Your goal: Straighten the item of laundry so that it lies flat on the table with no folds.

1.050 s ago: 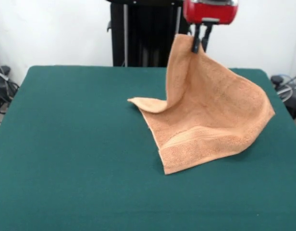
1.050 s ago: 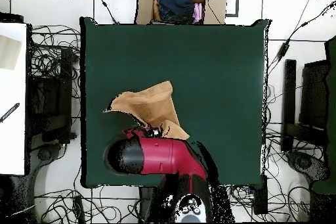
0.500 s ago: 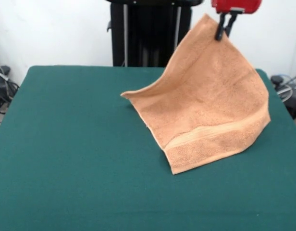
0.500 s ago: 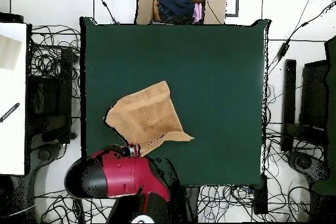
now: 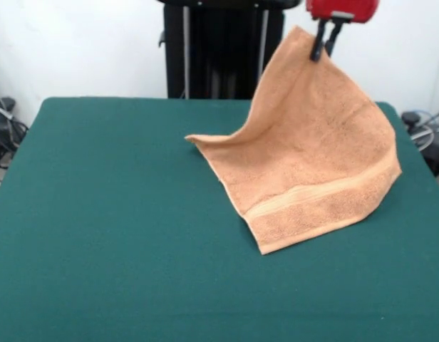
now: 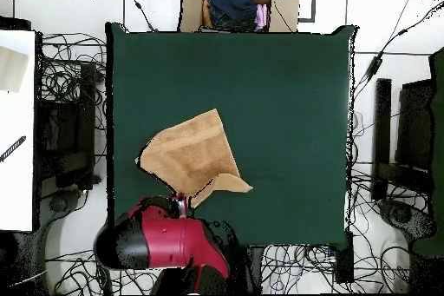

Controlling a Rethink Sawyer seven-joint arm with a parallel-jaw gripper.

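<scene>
In the front view the gripper (image 5: 323, 44) hangs at the upper right of the frame, its dark fingers pinched together on one corner of the towel (image 5: 312, 157). That corner is lifted high, so the cloth slopes down from it like a tent side, while the lower edge and the left-hand corner rest on the table (image 5: 105, 214), right of centre. In the overhead view the towel (image 6: 191, 155) sits in the lower left part of the table (image 6: 286, 93), with the gripper (image 6: 180, 202) just below it near the frame's bottom edge.

The towel is a light orange-tan terry cloth, roughly square, with a nubby pile and a smoother woven band running parallel to its lower edge. It looks light and thoroughly limp: it sags between the raised corner and the table and curls over at the left tip. Such cloth probably grips the felt-like green surface somewhat, so dragging it should pull it taut rather than let it slide freely. A corner, or the firmer banded hem, seems the best place to hold it.
</scene>
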